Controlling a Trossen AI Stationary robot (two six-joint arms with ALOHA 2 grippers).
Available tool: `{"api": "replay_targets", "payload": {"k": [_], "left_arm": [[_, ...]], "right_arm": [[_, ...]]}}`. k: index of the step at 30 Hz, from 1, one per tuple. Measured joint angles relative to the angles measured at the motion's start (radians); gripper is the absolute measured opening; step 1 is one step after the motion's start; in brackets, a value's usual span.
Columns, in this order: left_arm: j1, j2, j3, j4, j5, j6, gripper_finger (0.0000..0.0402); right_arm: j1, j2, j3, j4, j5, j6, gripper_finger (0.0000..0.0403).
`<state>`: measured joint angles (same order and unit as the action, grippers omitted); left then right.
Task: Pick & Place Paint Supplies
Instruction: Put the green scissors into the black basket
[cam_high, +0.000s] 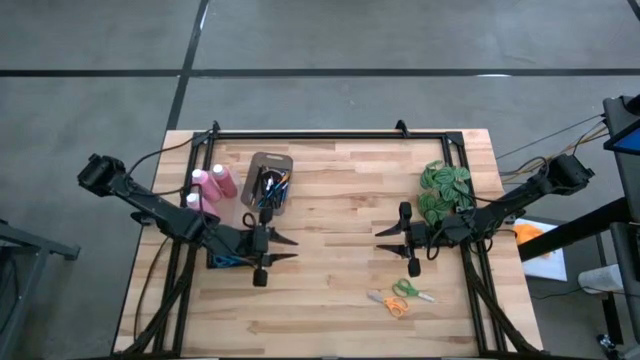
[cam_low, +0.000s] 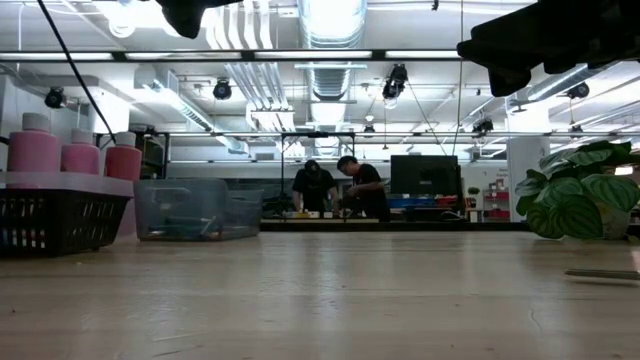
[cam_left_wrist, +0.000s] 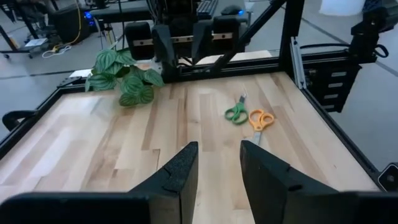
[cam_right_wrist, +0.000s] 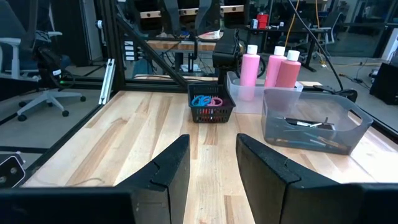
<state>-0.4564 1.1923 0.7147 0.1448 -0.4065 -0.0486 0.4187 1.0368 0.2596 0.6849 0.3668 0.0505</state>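
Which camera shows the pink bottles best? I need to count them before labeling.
The right wrist view: three pink bottles with white caps stand clear in a tray. The low view shows them at its edge behind a basket; the high view partly hides them; the left wrist view shows none.

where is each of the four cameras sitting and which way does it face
High view: overhead, straight down; both arms, left gripper, right gripper.
Low view: tabletop height, across the table toward people; arms dark at top.
Left wrist view: behind its open fingers, facing scissors and plant.
Right wrist view: behind its open fingers, facing pink bottles, grey bin, black basket.
Shared: the bottles appear in high, low, right wrist views.
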Motion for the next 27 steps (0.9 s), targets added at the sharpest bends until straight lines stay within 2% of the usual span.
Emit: {"api": "replay_targets", "payload": {"k": [27], "left_arm": [[0.000,0.000,-0.001,-0.033,0.000,-0.004,0.0120]], "right_arm": [[0.000,0.000,0.000,0.000,0.000,-0.001,0.0130]]}}
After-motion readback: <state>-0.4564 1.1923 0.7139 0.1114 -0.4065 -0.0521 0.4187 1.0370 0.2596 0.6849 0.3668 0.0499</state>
